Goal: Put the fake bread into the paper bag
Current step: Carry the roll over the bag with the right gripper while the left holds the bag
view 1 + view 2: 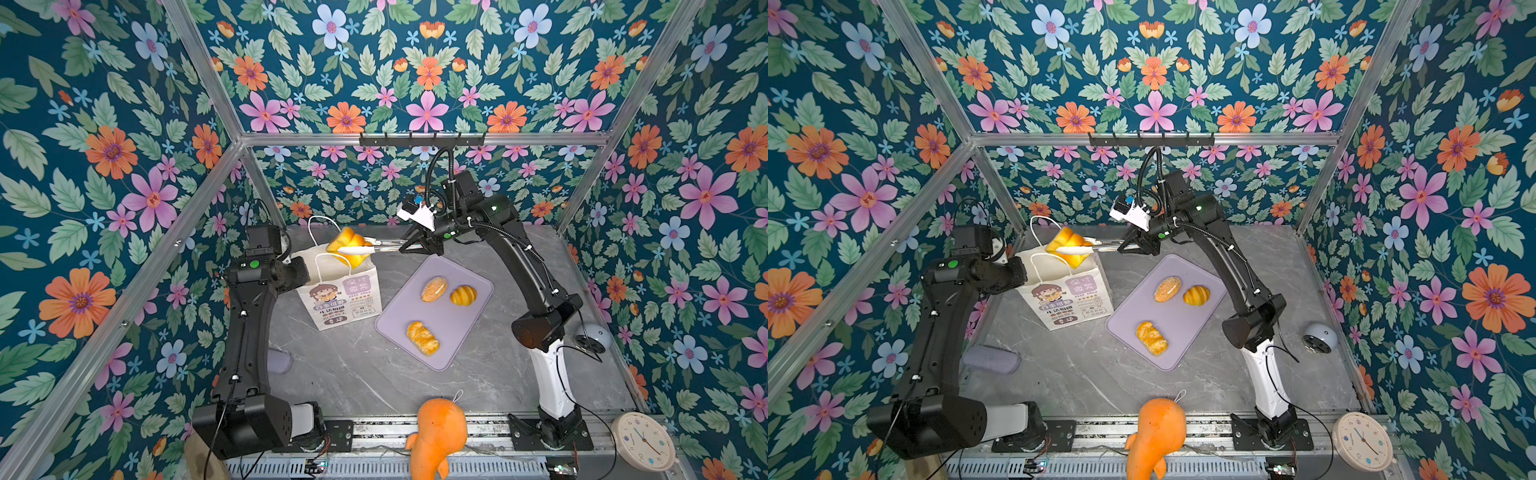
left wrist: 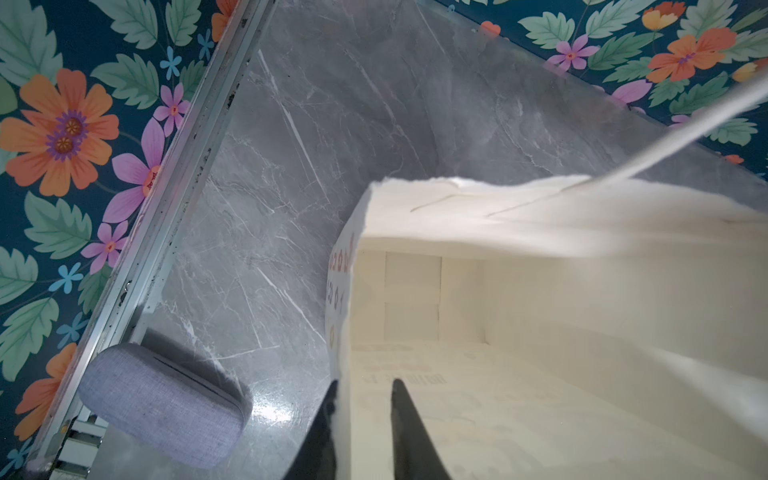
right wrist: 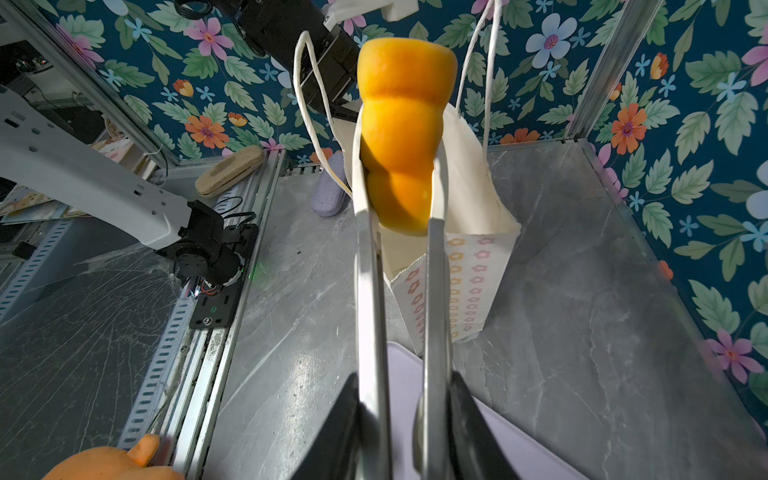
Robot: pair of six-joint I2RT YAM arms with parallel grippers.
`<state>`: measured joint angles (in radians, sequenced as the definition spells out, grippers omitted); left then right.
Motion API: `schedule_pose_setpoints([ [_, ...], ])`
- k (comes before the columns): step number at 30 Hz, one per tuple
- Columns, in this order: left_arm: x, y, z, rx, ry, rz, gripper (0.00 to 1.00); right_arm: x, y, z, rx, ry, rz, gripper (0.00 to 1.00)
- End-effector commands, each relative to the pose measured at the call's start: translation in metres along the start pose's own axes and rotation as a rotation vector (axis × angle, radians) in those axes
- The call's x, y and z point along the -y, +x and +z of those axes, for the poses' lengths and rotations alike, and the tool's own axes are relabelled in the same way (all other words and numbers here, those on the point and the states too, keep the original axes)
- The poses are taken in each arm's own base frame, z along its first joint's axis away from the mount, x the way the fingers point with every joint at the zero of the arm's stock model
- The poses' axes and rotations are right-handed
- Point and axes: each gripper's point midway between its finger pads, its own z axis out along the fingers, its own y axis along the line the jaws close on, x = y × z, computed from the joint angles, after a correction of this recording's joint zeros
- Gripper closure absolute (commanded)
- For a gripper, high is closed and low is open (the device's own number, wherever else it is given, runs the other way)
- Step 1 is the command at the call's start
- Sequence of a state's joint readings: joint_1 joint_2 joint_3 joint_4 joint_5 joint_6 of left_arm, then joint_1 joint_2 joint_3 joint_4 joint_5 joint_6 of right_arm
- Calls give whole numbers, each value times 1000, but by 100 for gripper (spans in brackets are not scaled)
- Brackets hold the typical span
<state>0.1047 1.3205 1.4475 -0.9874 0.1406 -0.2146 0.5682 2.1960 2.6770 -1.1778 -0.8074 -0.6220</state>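
Observation:
In both top views a blocky golden loaf piece of fake bread (image 1: 349,247) (image 1: 1071,245) hangs over the open mouth of the white paper bag (image 1: 340,303) (image 1: 1067,299). White tongs (image 1: 374,248) pinch it, and my right gripper (image 3: 404,376) is shut on their arms. The right wrist view shows the loaf (image 3: 401,124) squeezed between the tong tips above the bag (image 3: 469,282). My left gripper (image 2: 365,382) is shut on the bag's side wall (image 2: 540,291), one finger outside and one inside. A speckled bun (image 1: 434,289), a croissant (image 1: 463,295) and a twisted roll (image 1: 422,338) lie on the lilac tray (image 1: 415,353).
An orange plush toy (image 1: 438,432) sits at the front rail and a white clock (image 1: 642,440) at the front right. A grey fabric case (image 2: 166,407) lies left of the bag by the frame. A small round device (image 1: 592,338) stands at the right wall.

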Motion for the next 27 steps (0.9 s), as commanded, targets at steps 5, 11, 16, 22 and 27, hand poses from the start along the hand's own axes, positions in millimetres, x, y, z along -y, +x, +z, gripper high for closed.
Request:
schedule_pose_setpoints([
  [5, 9, -15, 2, 33, 40, 87, 88, 5, -3, 5, 22, -2, -56, 69],
  [11, 9, -21, 10, 12, 33, 136, 91, 11, 0, 16, 11, 8, -78, 68],
  [16, 17, -25, 12, 24, 79, 161, 92, 15, 8, 28, -10, 8, -107, 68],
  [22, 24, -27, 13, 34, 116, 169, 92, 19, 17, 40, -43, 15, -128, 68],
  [27, 25, -25, 13, 35, 125, 173, 92, 23, 25, 50, -74, 27, -137, 66],
])
